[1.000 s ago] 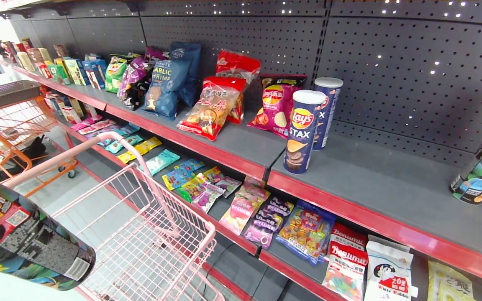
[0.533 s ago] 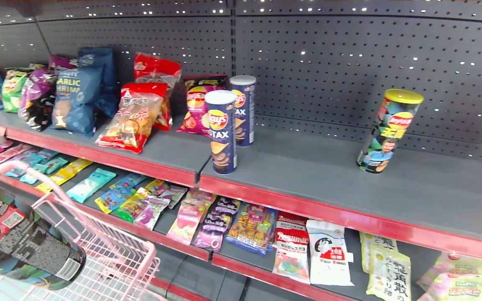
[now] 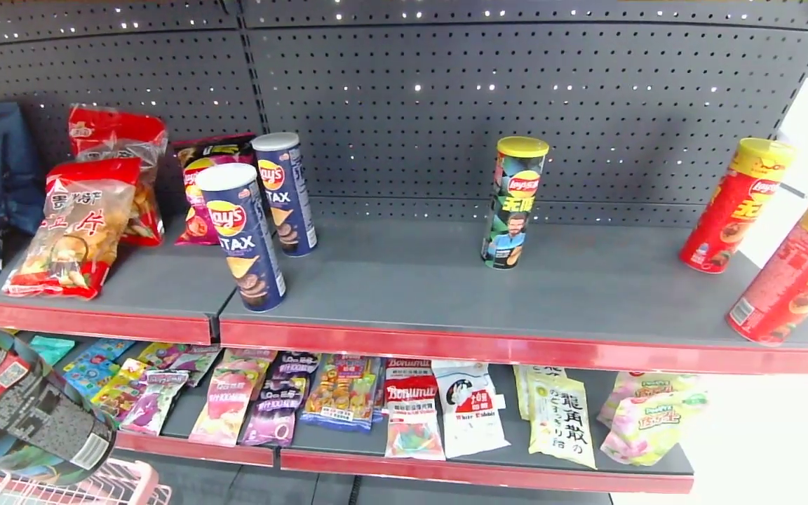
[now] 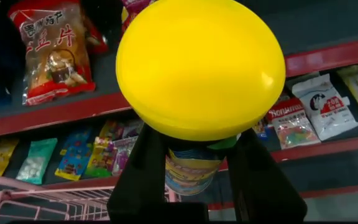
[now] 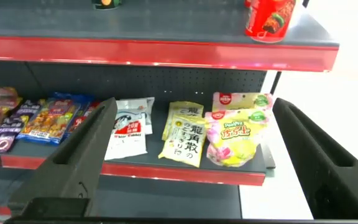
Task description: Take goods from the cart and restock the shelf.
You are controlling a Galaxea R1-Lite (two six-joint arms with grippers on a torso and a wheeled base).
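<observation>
My left gripper [image 4: 197, 177] is shut on a chip can [image 4: 194, 168] with a yellow lid [image 4: 201, 65] and a dark, many-coloured label. The can is held tilted, low at the left in the head view [image 3: 25, 414], in front of the shelves and above the pink cart [image 3: 106, 487]. A matching yellow-lidded can [image 3: 513, 203] stands upright on the grey top shelf [image 3: 404, 280], with bare room around it. My right gripper [image 5: 197, 162] is open with nothing between its fingers, level with the lower shelf's snack packets [image 5: 185, 134].
Two blue cans [image 3: 243, 235] and chip bags [image 3: 71, 228] fill the top shelf's left part. Two red cans [image 3: 737, 203] stand at its right end. Candy packets [image 3: 404, 400] lie along the lower shelf. The shelf unit ends at the right.
The head camera has swung right along the shelf, so the cart has slid almost out of the picture and the red cans have come into view. The held can has moved sideways too.
</observation>
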